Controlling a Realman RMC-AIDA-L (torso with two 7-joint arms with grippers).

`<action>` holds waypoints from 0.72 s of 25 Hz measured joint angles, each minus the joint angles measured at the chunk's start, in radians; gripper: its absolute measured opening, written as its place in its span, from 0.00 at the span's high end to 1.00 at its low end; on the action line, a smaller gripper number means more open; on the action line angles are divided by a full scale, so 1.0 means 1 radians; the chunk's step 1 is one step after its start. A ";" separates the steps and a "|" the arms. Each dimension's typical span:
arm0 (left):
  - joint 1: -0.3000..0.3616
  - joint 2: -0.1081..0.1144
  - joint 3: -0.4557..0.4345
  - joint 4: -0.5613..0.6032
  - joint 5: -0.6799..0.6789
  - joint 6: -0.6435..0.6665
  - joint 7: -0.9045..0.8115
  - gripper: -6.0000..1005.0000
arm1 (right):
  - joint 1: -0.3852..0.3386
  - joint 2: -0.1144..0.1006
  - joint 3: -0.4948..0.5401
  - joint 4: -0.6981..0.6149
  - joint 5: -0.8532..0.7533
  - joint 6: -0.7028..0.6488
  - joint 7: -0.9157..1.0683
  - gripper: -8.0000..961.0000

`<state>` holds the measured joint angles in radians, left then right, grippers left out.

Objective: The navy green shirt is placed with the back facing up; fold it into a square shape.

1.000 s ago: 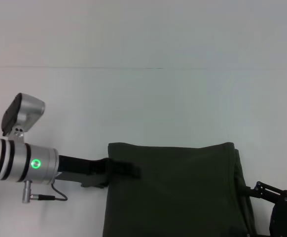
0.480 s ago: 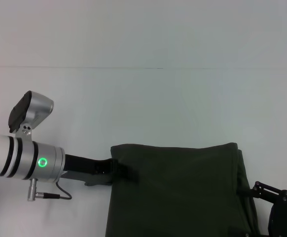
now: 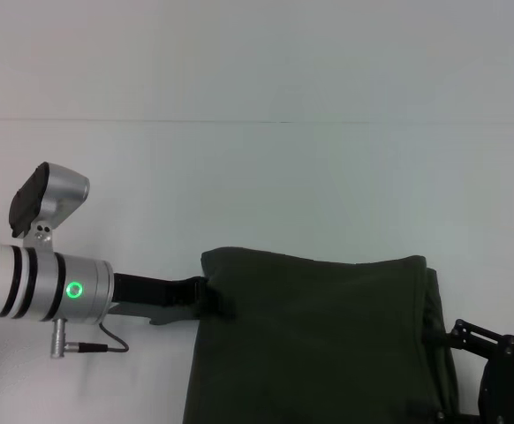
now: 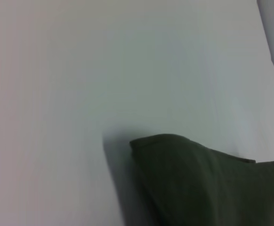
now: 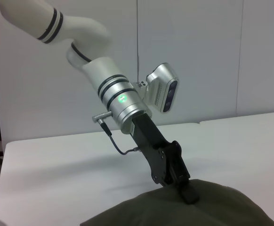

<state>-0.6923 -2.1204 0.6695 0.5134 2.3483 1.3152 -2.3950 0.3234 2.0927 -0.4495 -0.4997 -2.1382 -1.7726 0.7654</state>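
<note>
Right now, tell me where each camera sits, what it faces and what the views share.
Head view: looks down on the white table; left gripper at the navy green shirt, right gripper alongside.
Left wrist view: over the table, sees the shirt's corner, no fingers.
Right wrist view: low, faces the left arm.
All three share the shirt.

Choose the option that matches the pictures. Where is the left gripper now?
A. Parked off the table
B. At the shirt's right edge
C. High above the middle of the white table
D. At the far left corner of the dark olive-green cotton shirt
D. In the head view the left gripper meets the far left corner of the dark olive-green cotton shirt, and the right wrist view shows its fingers on the cloth there.
</note>
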 joint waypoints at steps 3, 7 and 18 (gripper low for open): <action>0.005 0.000 -0.011 0.000 -0.005 -0.003 0.013 0.89 | 0.004 0.000 0.006 0.009 0.004 -0.003 0.003 0.08; 0.015 0.001 -0.039 0.000 -0.041 -0.008 0.035 0.94 | 0.011 0.000 0.009 0.010 0.007 -0.005 0.010 0.08; 0.063 0.006 -0.211 0.008 -0.056 -0.083 0.092 0.93 | 0.020 0.001 0.009 0.014 0.017 -0.014 0.011 0.08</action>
<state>-0.6291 -2.1149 0.4581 0.5217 2.2923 1.2317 -2.3027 0.3436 2.0932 -0.4401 -0.4859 -2.1209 -1.7864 0.7762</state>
